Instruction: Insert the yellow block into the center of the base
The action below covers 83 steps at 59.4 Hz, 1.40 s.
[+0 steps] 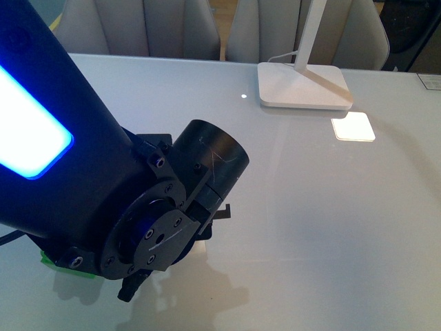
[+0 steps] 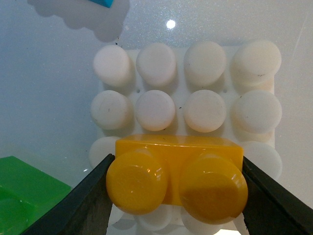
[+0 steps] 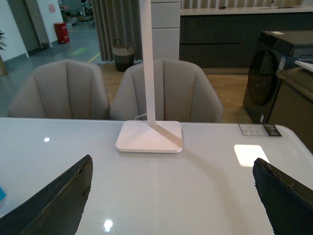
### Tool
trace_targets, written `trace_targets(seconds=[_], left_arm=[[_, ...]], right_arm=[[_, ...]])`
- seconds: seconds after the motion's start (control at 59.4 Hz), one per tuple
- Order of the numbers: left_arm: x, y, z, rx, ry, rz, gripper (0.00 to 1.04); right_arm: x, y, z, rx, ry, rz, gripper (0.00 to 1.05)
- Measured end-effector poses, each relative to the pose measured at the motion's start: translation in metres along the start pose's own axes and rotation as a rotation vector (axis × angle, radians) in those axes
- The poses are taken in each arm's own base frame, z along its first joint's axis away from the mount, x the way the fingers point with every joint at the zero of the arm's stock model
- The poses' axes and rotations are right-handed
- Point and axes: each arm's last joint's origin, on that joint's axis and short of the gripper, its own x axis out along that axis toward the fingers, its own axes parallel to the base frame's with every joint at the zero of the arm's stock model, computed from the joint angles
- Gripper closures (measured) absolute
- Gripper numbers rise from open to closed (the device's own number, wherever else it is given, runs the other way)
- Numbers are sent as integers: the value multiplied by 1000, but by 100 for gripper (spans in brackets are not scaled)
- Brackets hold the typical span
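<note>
Your left gripper (image 2: 173, 188) clamps the small yellow plastic two-stud brick (image 2: 178, 169) by its ends; it looks rigid, light and slick. Right gripper (image 3: 171, 196) gapes empty.

Glossy white table (image 1: 310, 227) carries lamp foot (image 1: 303, 86), studded base (image 2: 254, 105), green brick (image 2: 24, 196)

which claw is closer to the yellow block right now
Left. The left claw is shut on the yellow block, holding it over the base. The right claw is open and empty, facing the lamp foot, with only a corner of a blue block in its view.
</note>
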Motion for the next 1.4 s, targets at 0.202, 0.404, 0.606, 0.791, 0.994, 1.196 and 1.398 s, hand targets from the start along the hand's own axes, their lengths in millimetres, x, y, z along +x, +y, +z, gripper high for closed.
trace_targets(seconds=[0.202,0.404,0.606,0.791,0.994,1.196,1.398], left_arm=[[0,0,0,-3,0,-5,43],[0,7,-3,1,28,-13,9],[-11,10,9,-19,5,-35,7],[-23,13,21,-36,-15,-62,7],[-39,28,47,-31,-92,-81,7],[-72,57,79,-16,-235,-166,7],[-118,107,98,-2,-379,-249,7]], right_arm=[[0,0,0,0,0,0,9],[0,0,0,0,0,0,9],[0,0,0,0,0,0,9],[0,0,0,0,0,0,9],[0,0,0,0,0,0,9],[0,0,0,0,0,0,9],[0,0,0,0,0,0,9]])
